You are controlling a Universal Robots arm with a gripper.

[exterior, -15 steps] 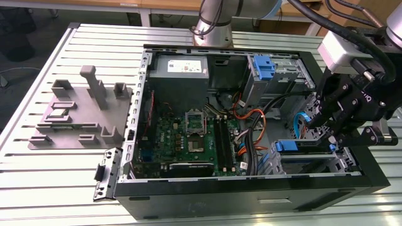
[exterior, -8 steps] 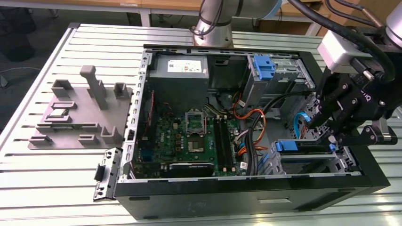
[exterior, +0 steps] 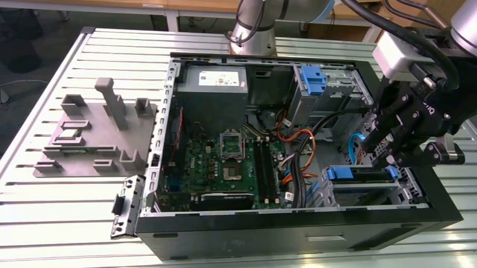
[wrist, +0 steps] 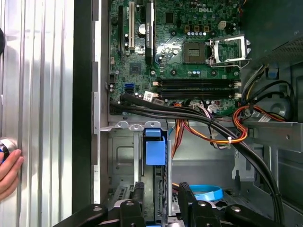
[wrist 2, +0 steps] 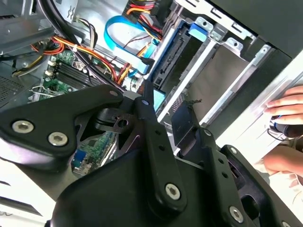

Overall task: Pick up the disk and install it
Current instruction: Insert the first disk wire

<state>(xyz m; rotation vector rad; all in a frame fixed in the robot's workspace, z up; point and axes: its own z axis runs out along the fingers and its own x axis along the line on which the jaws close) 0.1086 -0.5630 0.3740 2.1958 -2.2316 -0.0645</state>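
Now the gripper [wrist: 161, 201] hangs above the disk [wrist: 155, 151] seated in the computer case [exterior: 298, 229]; fingers spread, gripping nothing. Nearby cables [wrist: 199, 118] might snag it.

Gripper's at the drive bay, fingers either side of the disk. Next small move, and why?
Probably close on the disk. In the first wrist view the gripper is open, one finger on each side of the disk's blue bracket with gaps showing, so nothing is gripped. Whether the disk is fully seated I cannot tell.
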